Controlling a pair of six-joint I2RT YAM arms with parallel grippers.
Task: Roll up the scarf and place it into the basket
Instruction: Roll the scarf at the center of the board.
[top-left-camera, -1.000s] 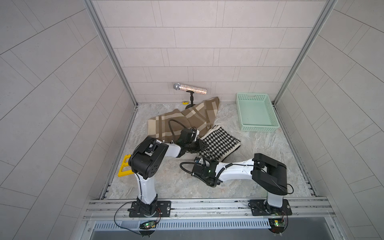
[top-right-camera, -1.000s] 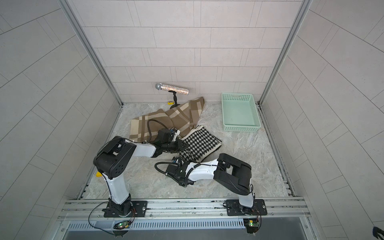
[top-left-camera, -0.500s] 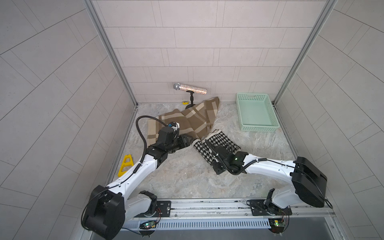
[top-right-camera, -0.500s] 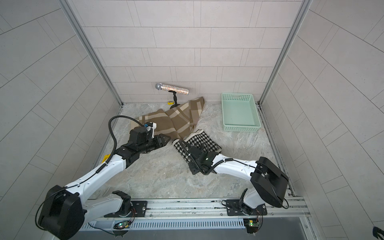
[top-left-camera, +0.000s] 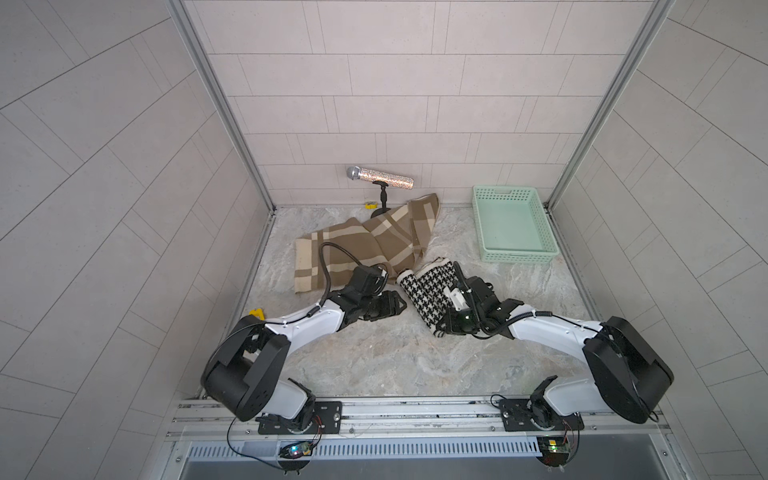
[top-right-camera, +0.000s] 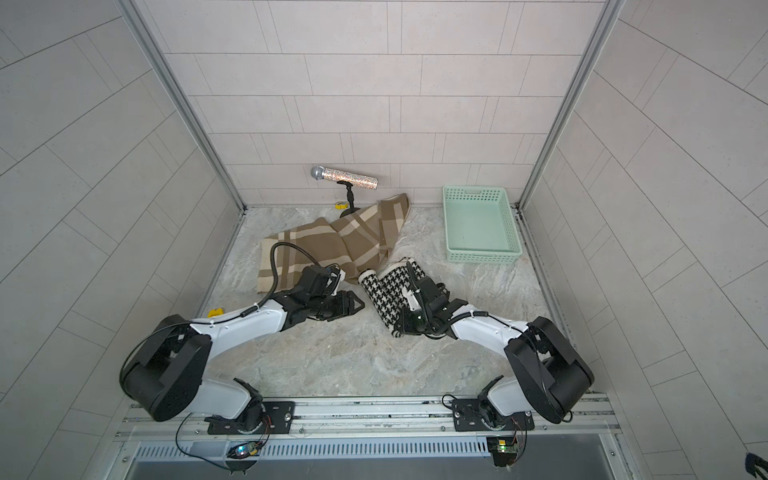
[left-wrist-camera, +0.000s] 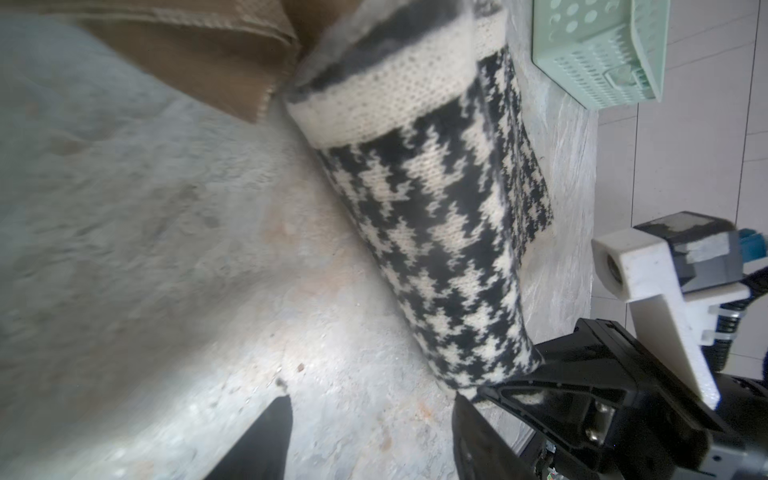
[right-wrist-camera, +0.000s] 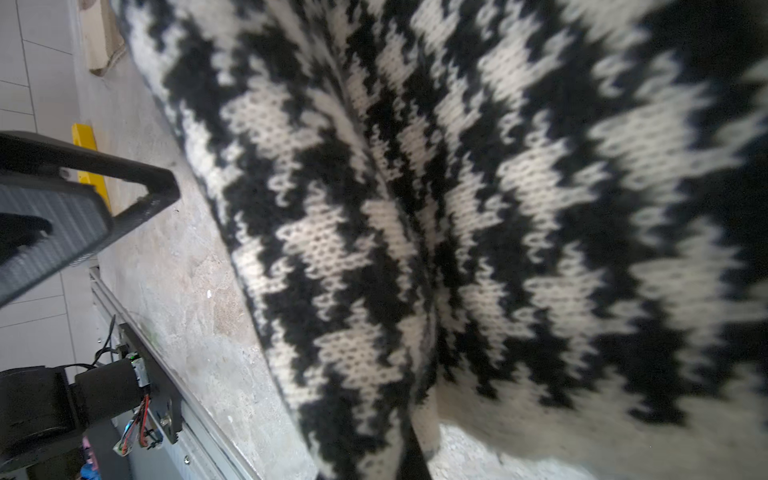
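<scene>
The scarf (top-left-camera: 428, 297) is black-and-white houndstooth knit, partly rolled into a tube at mid-floor, also seen in a top view (top-right-camera: 388, 293) and in the left wrist view (left-wrist-camera: 436, 216). My left gripper (top-left-camera: 397, 305) lies low just left of the roll, open with nothing between its fingers (left-wrist-camera: 270, 440). My right gripper (top-left-camera: 442, 328) is shut on the scarf's near end, and its wrist view is filled by knit (right-wrist-camera: 457, 228). The mint-green basket (top-left-camera: 515, 257) stands at the back right with nothing in it.
A brown plaid cloth (top-left-camera: 361, 245) lies spread behind the scarf, touching its far end. A glittery microphone (top-left-camera: 380, 178) on a short stand is at the back wall. A small yellow piece (top-left-camera: 257, 312) sits by the left wall.
My left gripper has opened and let go of the scarf, now lying beside it. The scarf has gone from a flat patch to a narrower roll. My right gripper has stayed shut on it.
</scene>
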